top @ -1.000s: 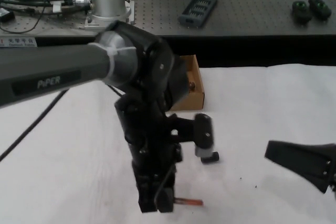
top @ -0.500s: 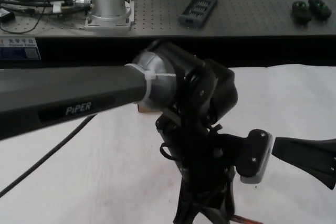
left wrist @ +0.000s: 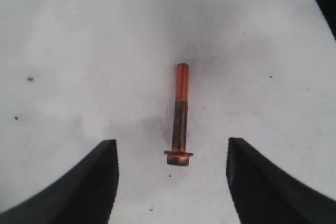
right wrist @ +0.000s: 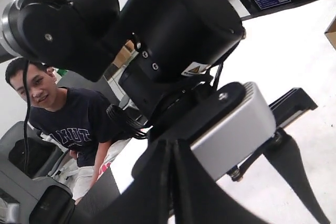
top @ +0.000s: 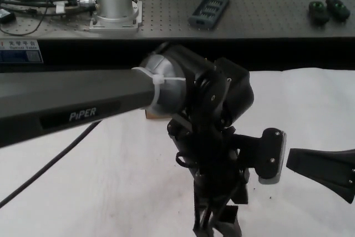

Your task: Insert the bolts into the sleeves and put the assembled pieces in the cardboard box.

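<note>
Hovering over bolt [left wrist: 180,113], left claw [left wrist: 170,145] wide open, right claw [right wrist: 170,153] closed, empty, left arm [top: 72,104] mostly hiding cardboard box [top: 148,114]

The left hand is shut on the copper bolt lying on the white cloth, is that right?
Not quite. The left hand is open, not shut on the copper bolt: the left wrist view shows the bolt lying on the white cloth between its spread fingers, touching neither.

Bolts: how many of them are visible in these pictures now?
1. A copper-coloured bolt lies on the white cloth, between the open jaws of the left gripper. Others may be hidden behind the arm in the high view.
</note>
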{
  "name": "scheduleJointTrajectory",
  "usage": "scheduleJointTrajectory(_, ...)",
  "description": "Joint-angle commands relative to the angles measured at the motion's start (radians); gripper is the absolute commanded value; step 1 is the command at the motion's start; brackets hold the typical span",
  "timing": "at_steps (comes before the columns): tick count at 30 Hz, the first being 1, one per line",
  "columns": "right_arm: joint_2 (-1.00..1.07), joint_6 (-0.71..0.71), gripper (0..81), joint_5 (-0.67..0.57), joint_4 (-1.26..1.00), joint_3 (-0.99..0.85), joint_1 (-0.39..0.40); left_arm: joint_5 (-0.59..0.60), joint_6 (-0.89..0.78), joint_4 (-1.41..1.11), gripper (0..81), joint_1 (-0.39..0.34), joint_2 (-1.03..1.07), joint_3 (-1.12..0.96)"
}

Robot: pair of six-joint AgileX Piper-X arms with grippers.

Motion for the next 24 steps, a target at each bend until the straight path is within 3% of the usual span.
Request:
scheduleJointTrajectory(1, -0.012, -0.069, 1.8, -0.033, 0.07, -0.018, -0.005, -0.077, -0.252, -0.043, 43.0, 0.01, -0.009, -0.005)
scheduleJointTrajectory(4, -0.012, -0.249, 1.8, -0.003, 0.331, -0.043, -0.003, -0.085, -0.439, -0.083, 43.0, 0.05, -0.015, -0.005)
scheduleJointTrajectory(9, -0.012, -0.602, 1.8, 0.256, 0.761, -0.165, 0.001, -0.101, -0.71, -0.171, 43.0, 0.146, -0.042, -0.005)
scheduleJointTrajectory(14, -0.012, -0.888, 1.8, 0.452, 0.967, -0.298, 0.001, -0.117, -0.869, -0.31, 43.0, 0.21, -0.067, -0.005)
scheduleJointTrajectory(18, 0.025, -0.921, 1.5, 0.465, 1.031, -0.313, 0.001, -0.114, -0.85, -0.372, 43.0, 0.237, -0.066, -0.005)
scheduleJointTrajectory(24, 0.184, -0.803, 27.8, 0.572, 1.087, -0.313, 0.111, -0.124, -0.808, -0.335, 43.0, 0.276, -0.066, -0.005)
